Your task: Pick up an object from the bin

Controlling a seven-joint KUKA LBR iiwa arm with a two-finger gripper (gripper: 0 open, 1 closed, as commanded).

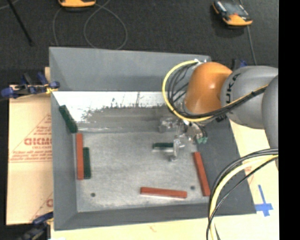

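Tool (176,149) low in bin (117,70), centre-right, at right end of short dark green stick (161,146): slim, straight, lying flat. Tool's grip: cannot tell.

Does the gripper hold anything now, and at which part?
It cannot be told. The gripper is at the right end of a short dark green bar, but no clear hold shows.

floor (154,26): black, matte
cables (126,26): thin, looping over floor
top edge: orange-and-black device (77,3) left; second orange-and-black device (233,13) right
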